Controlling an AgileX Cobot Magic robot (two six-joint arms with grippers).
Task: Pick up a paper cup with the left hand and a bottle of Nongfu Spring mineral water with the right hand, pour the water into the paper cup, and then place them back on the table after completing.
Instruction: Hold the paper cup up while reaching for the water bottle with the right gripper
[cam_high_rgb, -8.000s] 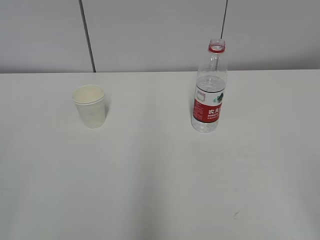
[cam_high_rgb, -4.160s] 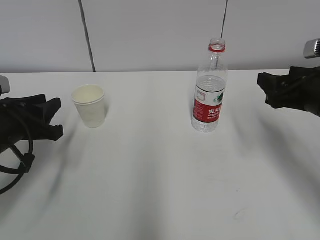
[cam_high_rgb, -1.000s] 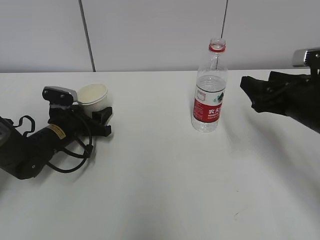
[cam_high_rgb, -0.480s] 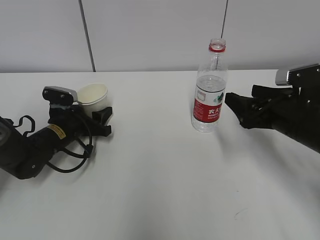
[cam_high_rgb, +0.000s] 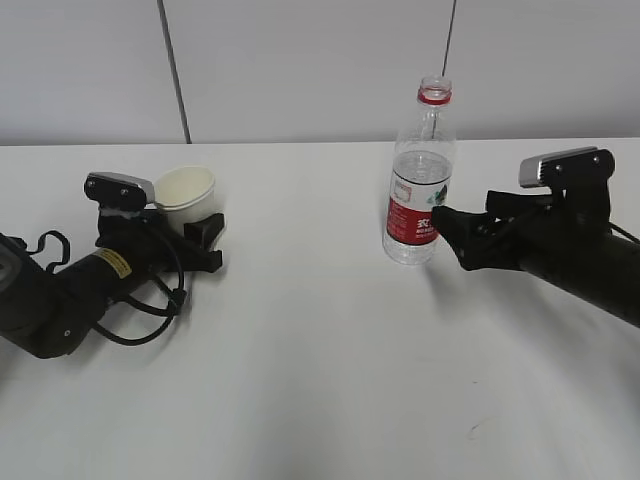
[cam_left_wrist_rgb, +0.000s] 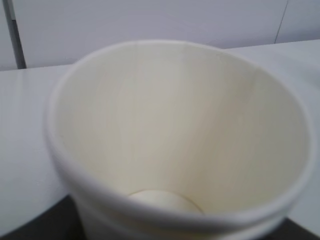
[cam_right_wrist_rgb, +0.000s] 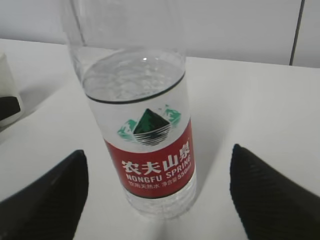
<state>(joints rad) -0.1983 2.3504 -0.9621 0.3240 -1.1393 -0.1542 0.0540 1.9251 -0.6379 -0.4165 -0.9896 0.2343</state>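
Note:
The paper cup (cam_high_rgb: 187, 190) sits slightly tilted between the fingers of my left hand (cam_high_rgb: 200, 238), which lies low on the table (cam_high_rgb: 300, 380) at the left. In the left wrist view the empty cup (cam_left_wrist_rgb: 180, 130) fills the frame. The Nongfu Spring bottle (cam_high_rgb: 420, 180) stands upright right of centre, uncapped, with a red neck ring and red label. Water (cam_right_wrist_rgb: 132, 75) fills it past the label. My right hand (cam_high_rgb: 452, 232) is open just right of the bottle. In the right wrist view its fingers (cam_right_wrist_rgb: 50, 195) stand wide on both sides of the bottle (cam_right_wrist_rgb: 145, 130), not touching it.
A grey panelled wall (cam_high_rgb: 300, 60) runs behind the table's far edge. The cup's edge (cam_right_wrist_rgb: 6, 85) shows at the left border of the right wrist view. A small dark mark (cam_high_rgb: 472, 431) lies on the tabletop near the front right.
My right hand has moved left towards the bottle and its open fingers now reach beside it. The left hand and the cup have not moved over the last second.

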